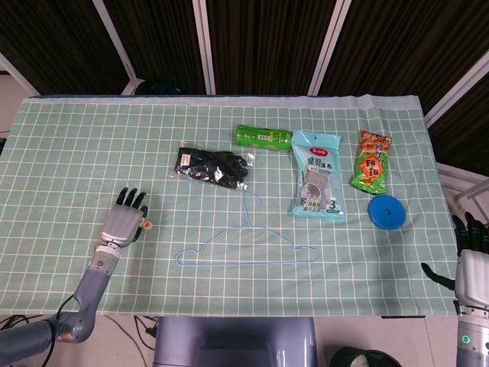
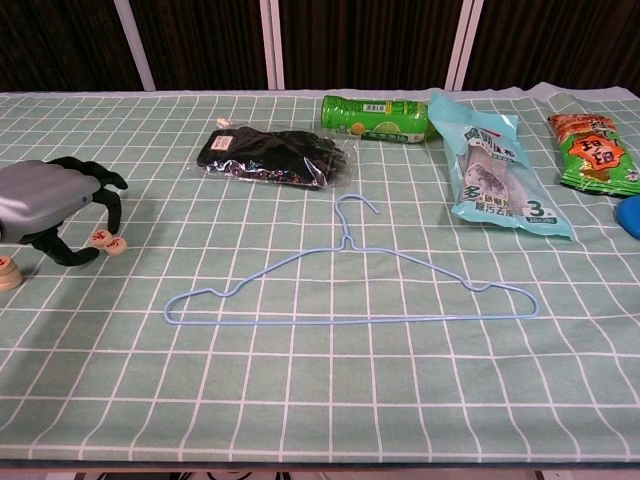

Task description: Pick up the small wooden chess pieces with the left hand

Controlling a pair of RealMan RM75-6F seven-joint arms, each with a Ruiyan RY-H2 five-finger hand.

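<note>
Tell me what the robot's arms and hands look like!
The left robot hand has a smooth silver-grey back and thin black fingers; its arm is rounded blue-grey. The right robot hand looks alike, and a small green light glows on its pale wrist.

Chess pieces (image 2: 106, 242) lie under the left hand (image 2: 45, 205), left of the hanger (image 2: 350, 280)
</note>
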